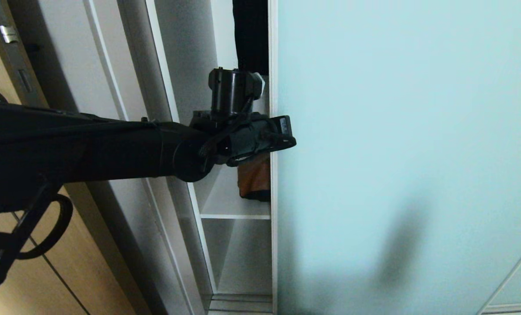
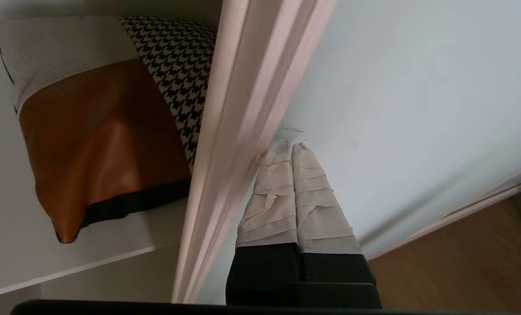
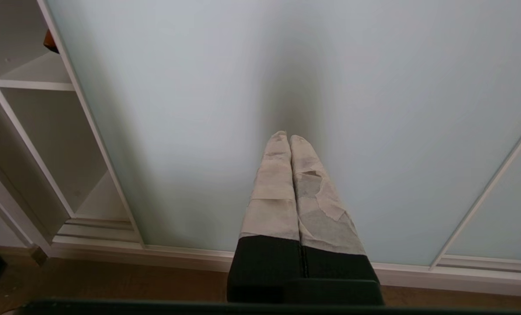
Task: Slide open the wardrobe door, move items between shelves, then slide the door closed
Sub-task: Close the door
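Observation:
The sliding wardrobe door (image 1: 396,131) is a pale aqua frosted panel filling the right of the head view. It stands a narrow gap open. My left arm (image 1: 111,144) reaches across to the door's left edge. The left gripper (image 2: 291,144) is shut and empty, its taped fingertips against the glass beside the silvery frame (image 2: 238,131). Through the gap, the cushion (image 2: 103,131) with houndstooth, tan and white parts lies on a white shelf (image 2: 6,236). Its tan corner (image 1: 253,179) shows below my wrist. The right gripper (image 3: 288,138) is shut and empty, pointing at the door (image 3: 286,65) lower down.
A black garment (image 1: 249,35) hangs in the gap above my wrist. A lower shelf (image 1: 236,216) and the wardrobe's side wall (image 1: 177,87) border the opening. A light-brown wooden door with a lock plate (image 1: 6,35) stands at far left. Wooden floor (image 3: 111,280) lies below the door track.

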